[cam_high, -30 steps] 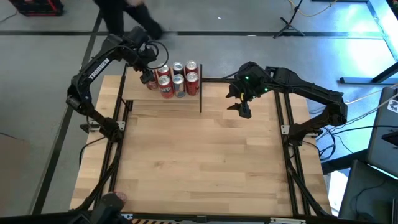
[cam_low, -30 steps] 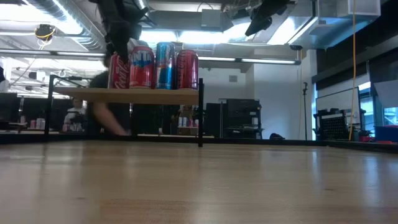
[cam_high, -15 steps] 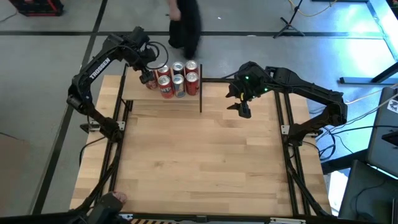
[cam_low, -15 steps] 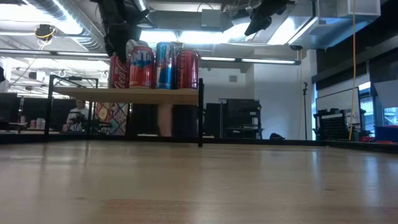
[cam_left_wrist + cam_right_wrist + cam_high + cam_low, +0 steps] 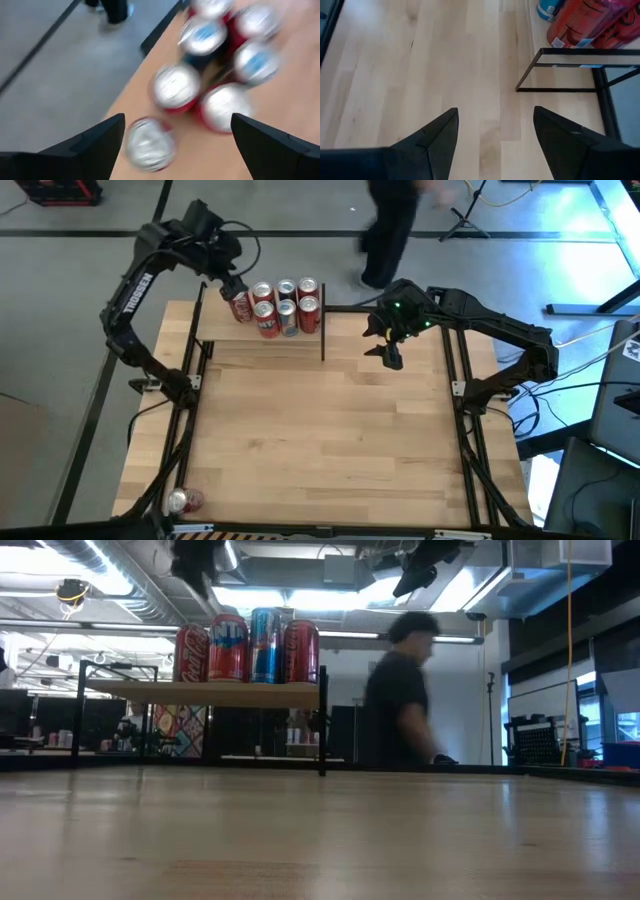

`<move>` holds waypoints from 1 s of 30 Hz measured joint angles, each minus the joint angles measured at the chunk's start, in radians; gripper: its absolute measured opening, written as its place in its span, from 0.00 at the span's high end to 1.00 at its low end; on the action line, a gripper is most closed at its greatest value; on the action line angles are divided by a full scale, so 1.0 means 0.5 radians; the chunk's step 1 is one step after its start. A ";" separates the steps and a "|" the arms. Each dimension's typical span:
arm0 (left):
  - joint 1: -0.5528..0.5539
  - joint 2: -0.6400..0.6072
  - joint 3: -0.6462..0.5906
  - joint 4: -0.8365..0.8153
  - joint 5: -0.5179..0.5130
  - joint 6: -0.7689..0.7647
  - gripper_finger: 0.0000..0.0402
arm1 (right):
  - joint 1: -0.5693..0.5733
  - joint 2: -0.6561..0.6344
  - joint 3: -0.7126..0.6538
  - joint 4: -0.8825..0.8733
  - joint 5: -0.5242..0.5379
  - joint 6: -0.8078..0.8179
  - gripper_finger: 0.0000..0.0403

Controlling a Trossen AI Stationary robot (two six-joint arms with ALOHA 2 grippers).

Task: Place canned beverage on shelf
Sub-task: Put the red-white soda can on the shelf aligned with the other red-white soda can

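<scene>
High view: worktop [image 5: 320, 440] largest, bare in middle. Shelf [image 5: 262, 338] at far left edge carries seven upright cans [image 5: 280, 307], clustered, touching. One more can [image 5: 180, 501] lies at near left corner of worktop, well apart from both arms. Left pincer [image 5: 222, 280] nearer that side, hovers above shelf cluster, fingers spread, holding nothing. Right pincer [image 5: 391, 356] hangs right of shelf, part-spread, empty.

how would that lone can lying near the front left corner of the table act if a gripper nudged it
The lone can appears to lie on its side by the table edge, so a nudge would probably roll it, perhaps off the edge. Its smooth metal wall looks slippery for fingers. Whether it is full or empty cannot be told, so its weight is uncertain.
</scene>
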 joint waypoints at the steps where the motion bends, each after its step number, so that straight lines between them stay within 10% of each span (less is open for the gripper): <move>1: -0.020 -0.002 0.041 0.001 0.050 -0.092 0.12 | 0.000 0.000 0.000 -0.001 -0.005 0.032 0.38; 7: -0.292 -0.069 0.106 -0.109 0.247 -0.365 0.12 | 0.073 -0.004 -0.001 0.020 -0.209 0.216 0.38; 30: -2.272 -0.219 -0.026 -0.162 -0.460 -1.885 0.13 | 1.135 0.054 -0.021 0.177 0.474 0.844 0.38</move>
